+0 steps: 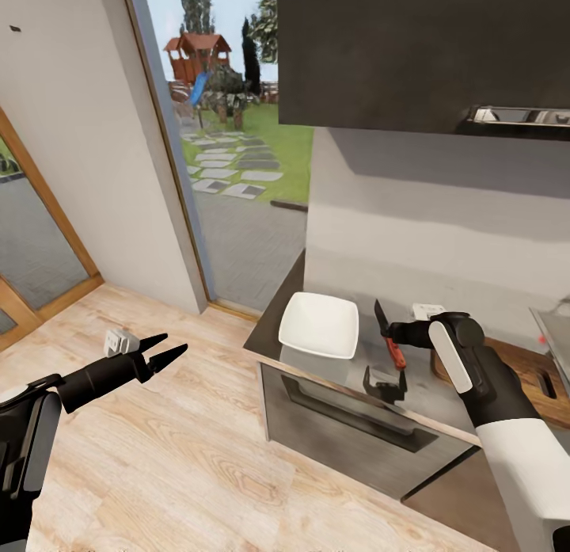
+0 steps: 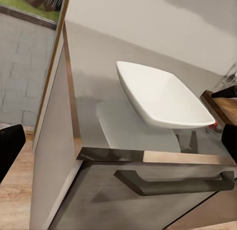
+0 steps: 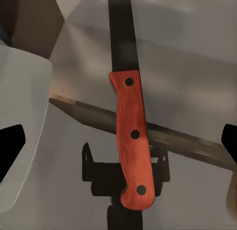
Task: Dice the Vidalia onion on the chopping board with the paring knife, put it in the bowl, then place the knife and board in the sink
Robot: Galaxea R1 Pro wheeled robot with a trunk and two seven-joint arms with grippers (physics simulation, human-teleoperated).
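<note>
Right gripper (image 1: 393, 336) open over paring knife (image 1: 389, 335) at frame centre-right, beside bowl (image 1: 320, 324); right wrist view reveals handle rivets. Left gripper (image 1: 176, 347) spread, lower left.

Counter (image 1: 317, 362): smooth glossy grey top with a metallic front edge, set against a pale grey wall; end nearest the glass door.

On counter: white squarish bowl (image 1: 320, 325), shallow, rounded corners, near the counter's end corner, upright; seen also in left wrist view (image 2: 163, 99), mirrored faintly in the gloss beneath. Further along, dark brown chopping board (image 1: 532, 375), flat on the surface, slot handle visible; partly hidden, far end possibly touching the sink rim.

Below counter: dark drawer front with bar handle (image 2: 173, 184). Light wood floor (image 1: 158, 457) alongside.
</note>
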